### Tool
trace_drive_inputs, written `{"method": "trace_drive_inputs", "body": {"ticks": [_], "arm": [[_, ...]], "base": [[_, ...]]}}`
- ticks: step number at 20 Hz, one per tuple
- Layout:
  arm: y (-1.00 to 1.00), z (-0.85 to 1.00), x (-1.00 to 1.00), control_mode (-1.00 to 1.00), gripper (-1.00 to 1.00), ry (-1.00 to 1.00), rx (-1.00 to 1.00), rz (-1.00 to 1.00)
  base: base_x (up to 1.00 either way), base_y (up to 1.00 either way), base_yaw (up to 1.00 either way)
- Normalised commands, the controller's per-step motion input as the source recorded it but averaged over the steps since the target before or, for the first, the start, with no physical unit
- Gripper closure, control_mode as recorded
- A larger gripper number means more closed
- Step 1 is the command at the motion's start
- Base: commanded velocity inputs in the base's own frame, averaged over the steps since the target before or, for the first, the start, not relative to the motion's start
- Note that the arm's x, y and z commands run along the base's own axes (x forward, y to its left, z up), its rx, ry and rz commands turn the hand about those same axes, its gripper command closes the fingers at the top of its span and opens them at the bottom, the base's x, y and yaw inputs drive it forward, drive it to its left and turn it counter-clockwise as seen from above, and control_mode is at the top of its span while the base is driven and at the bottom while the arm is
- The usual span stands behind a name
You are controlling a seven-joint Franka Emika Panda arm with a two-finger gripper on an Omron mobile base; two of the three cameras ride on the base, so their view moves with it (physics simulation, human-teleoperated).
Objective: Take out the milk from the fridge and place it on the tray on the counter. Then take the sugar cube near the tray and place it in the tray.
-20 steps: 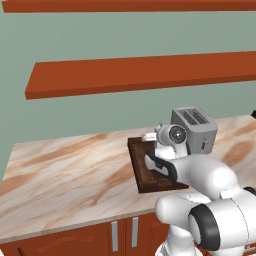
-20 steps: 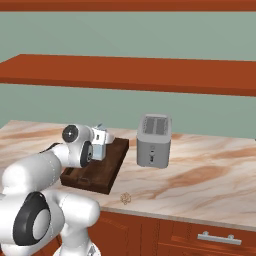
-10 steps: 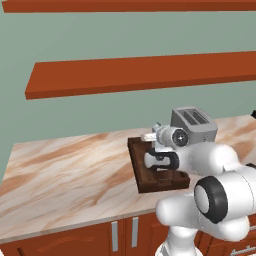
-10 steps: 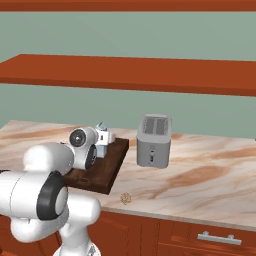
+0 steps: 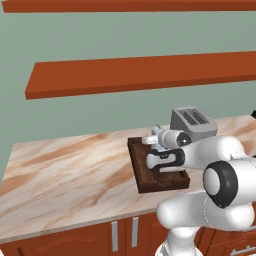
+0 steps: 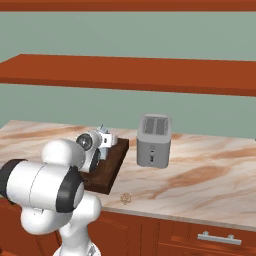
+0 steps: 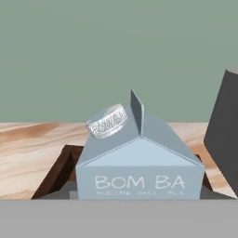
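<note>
Milk (image 7: 139, 162) upright in tray (image 5: 145, 172), toaster (image 6: 154, 140) just beside, tool grip unclear

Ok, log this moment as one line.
milk carton: upright over tray | sugar cube: on counter near tray | toaster: beside tray

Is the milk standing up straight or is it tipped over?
Standing up. In the hand view the milk has its pointy top and silver cap facing up, its printed letters run level, and the tray shows on both sides.
</note>
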Motion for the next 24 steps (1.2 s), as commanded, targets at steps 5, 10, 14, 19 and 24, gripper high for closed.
{"method": "trace_drive_inputs", "body": {"ticks": [5, 10, 14, 19, 24], "arm": [[0.00, -0.27, -0.02, -1.00, 1.00, 0.00, 0.00, 0.02], [0.00, -0.27, -0.06, -1.00, 1.00, 0.00, 0.00, 0.01], [0.00, -0.28, -0.08, -1.00, 1.00, -0.01, 0.00, 0.01], [0.00, -0.33, -0.27, -1.00, -1.00, -0.03, 0.00, 0.01], [0.00, -0.02, -0.48, -1.00, -1.00, -0.05, 0.00, 0.00]], "base": [[0.00, 0.00, 0.00], [0.00, 0.00, 0.00], [0.00, 0.00, 0.00], [0.00, 0.00, 0.00], [0.00, 0.00, 0.00]]}}
